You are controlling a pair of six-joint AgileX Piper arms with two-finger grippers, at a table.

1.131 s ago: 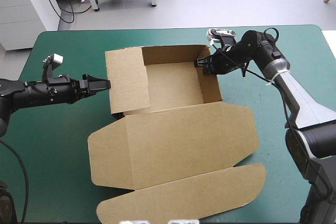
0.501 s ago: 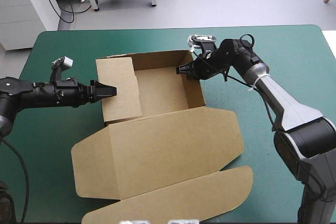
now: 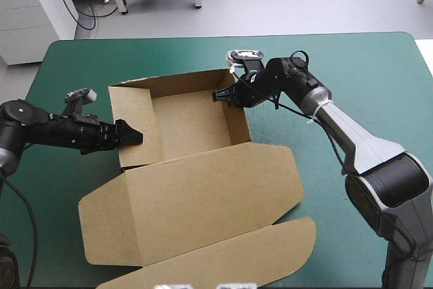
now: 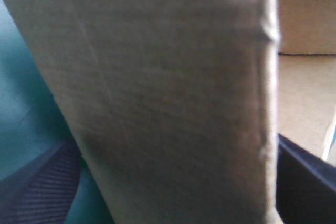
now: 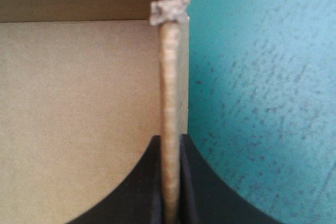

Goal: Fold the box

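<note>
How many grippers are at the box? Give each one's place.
2. The left gripper is at the box's left wall; the right gripper grips its right wall near the far corner.

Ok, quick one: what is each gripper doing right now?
Left gripper: open, the left wall of the box between its fingers.
Right gripper: shut on the box, at its right wall.

No text, label, brand, number or sign can be read in any view. The brown board of the box (image 3: 189, 120) is plain on every face that shows, and the teal-green cover of the bench (image 3: 379, 72) is unmarked.
</note>
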